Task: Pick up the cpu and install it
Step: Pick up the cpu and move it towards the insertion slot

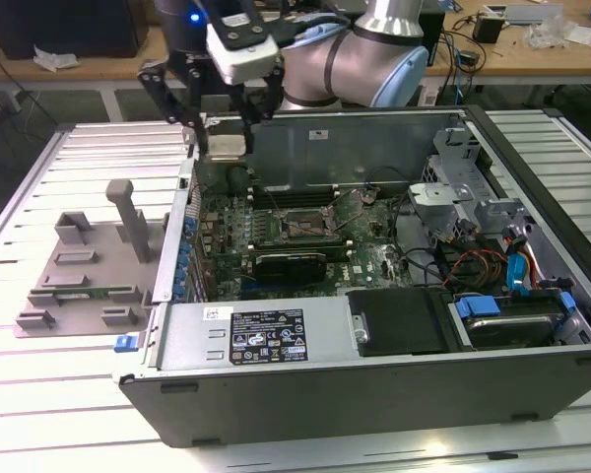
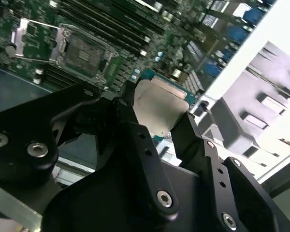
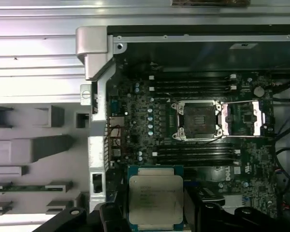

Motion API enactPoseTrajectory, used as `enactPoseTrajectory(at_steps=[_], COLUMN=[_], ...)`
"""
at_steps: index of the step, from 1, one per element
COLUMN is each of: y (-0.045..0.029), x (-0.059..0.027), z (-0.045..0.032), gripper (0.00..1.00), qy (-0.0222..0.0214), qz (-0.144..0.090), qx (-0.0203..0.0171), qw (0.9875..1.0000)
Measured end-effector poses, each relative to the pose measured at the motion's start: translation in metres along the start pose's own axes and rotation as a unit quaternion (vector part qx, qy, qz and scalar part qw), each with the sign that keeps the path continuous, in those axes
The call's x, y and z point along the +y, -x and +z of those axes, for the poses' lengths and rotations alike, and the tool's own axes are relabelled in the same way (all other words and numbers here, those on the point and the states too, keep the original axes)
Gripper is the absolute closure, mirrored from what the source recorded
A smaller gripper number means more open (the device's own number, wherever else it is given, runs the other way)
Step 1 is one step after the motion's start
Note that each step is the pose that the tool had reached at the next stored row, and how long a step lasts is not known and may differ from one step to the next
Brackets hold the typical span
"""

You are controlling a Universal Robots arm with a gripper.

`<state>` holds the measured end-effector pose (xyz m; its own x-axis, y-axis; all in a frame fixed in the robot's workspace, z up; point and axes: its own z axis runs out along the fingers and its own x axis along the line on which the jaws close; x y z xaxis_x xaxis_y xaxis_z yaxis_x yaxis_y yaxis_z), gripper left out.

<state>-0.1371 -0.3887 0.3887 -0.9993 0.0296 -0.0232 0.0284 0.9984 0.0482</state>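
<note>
Tray (image 1: 49, 281) at the exterior view's left of case (image 1: 374, 394), socket (image 1: 300, 225) inside case, cpu (image 1: 226, 145) in hand (image 1: 225, 150) above.

Colour log, mid-task
cpu (image 3: 154, 200): silver-grey top, green edge; fingers (image 2: 135, 135): matte black; motherboard (image 3: 135, 121): dark green; tray (image 1: 79, 286): grey; worktop (image 1: 59, 394): pale, ribbed.

Slatted metal table (image 1: 39, 394); wooden desk (image 1: 532, 57) behind, cable-strewn.

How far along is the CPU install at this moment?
Done: the cpu has been picked up and rests on no surface. In hand: the gripper is shut on it, holding it in the air over the computer case, near one corner. Left: the install itself. The motherboard socket stands open and empty, well apart from the chip.
</note>
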Motion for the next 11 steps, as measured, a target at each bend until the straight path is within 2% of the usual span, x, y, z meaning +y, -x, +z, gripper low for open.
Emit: enactPoseTrajectory(at_steps=[1,4,6,8,11], y=[0.0050,0.0286,0.0385,0.0532,0.0661], x=[0.0000,0.0002,0.0004,0.0007,0.0011], z=[0.0001,0.0006,0.0009,0.0013,0.0016], gripper=[0.45,0.45,0.45,0.45,0.45], qy=[0.0000,-0.0001,0.0000,0.0000,0.0000], qz=[0.000,0.000,0.000,0.000,0.000], qx=[0.0000,0.0001,0.0001,0.0001,0.0001], qw=[1.0000,1.0000,1.0000,1.0000,1.0000])
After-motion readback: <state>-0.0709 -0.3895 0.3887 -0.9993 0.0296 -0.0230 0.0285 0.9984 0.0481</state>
